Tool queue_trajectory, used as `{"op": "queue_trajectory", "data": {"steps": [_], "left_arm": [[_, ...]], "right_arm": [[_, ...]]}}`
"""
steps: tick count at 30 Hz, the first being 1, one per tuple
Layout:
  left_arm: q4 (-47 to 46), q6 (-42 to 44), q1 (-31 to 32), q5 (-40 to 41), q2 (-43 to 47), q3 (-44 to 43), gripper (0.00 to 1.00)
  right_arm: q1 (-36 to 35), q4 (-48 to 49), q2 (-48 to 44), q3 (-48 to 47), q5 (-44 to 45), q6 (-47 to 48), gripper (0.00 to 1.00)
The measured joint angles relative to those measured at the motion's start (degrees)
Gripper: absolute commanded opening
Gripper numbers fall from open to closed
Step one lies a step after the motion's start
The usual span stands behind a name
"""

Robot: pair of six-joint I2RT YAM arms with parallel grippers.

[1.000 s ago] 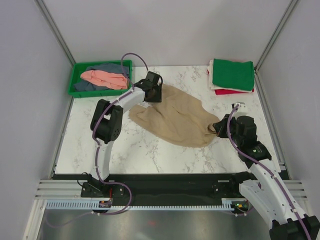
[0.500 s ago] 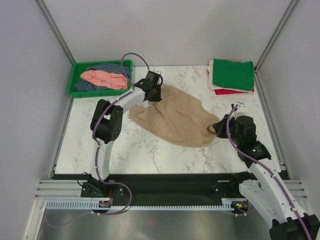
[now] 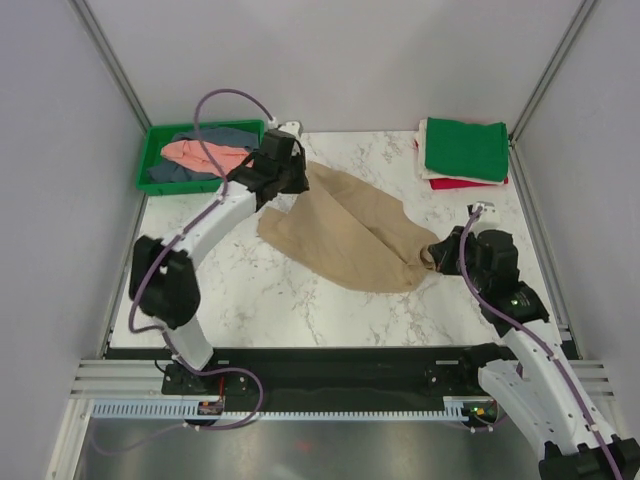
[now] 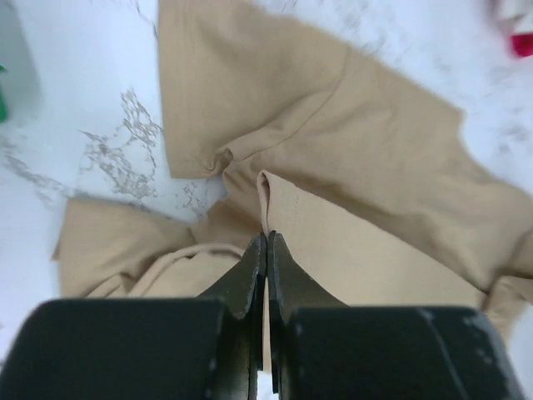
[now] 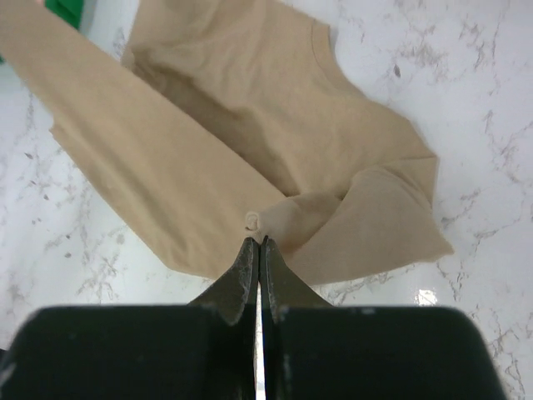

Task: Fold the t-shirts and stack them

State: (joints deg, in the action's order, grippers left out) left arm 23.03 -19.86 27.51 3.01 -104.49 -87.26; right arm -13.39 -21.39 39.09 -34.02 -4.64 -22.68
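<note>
Tan t-shirt (image 3: 350,235) lies mid-frame on the marble table (image 3: 250,300). The left gripper (image 4: 266,239) pinches its upper-left edge and the right gripper (image 5: 260,242) its lower-right corner (both jaws pressed together on cloth). Bare marble lies lower left. The green tray (image 3: 146,165) is upper left and the folded dark green t-shirt (image 3: 465,150) upper right.

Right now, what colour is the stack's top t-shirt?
That t-shirt is green; top external view shows it best.

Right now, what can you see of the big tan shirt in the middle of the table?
The tan t-shirt is soft, plain beige cloth. It is unfolded and rumpled, and lies stretched slantwise on the white marble table. The left gripper is shut on a fold at its far end. The right gripper pinches a bunched bit at its near right end. No other shirt touches it.
</note>
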Motion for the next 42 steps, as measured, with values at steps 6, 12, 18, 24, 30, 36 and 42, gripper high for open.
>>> {"op": "queue_trajectory", "data": {"steps": [6, 12, 18, 24, 30, 36, 42], "left_arm": [[0.7, -0.02, 0.39, 2.84, 26.71, 4.55, 0.02], [2.93, 0.09, 0.42, 7.5, 48.57, 4.68, 0.02], [5.6, 2.43, 0.42, 8.98, 64.32, 4.17, 0.02], [6.91, 5.46, 0.44, 6.8, 71.87, 2.34, 0.02], [8.26, 8.35, 0.46, 3.76, 72.54, -0.68, 0.02], [11.8, 9.94, 0.46, 10.03, 61.09, -10.45, 0.02], [17.27, 8.37, -8.57, 13.11, 41.68, -7.26, 0.02]], "right_arm": [[0.0, -4.79, -3.63, -12.09, 3.26, -0.52, 0.0], [0.0, -9.88, -6.32, -29.7, 11.72, 0.87, 0.0], [0.0, -13.38, -9.25, -48.37, 21.64, 4.11, 0.0], [0.0, -14.23, -12.55, -62.2, 27.61, 6.93, 0.0], [-0.63, -14.51, -10.21, -71.95, 29.57, 9.57, 0.0], [-1.53, -12.76, 6.34, -81.37, 27.61, 11.82, 0.0], [-1.62, -8.92, 33.55, -74.86, 24.11, 12.44, 0.0]]}}
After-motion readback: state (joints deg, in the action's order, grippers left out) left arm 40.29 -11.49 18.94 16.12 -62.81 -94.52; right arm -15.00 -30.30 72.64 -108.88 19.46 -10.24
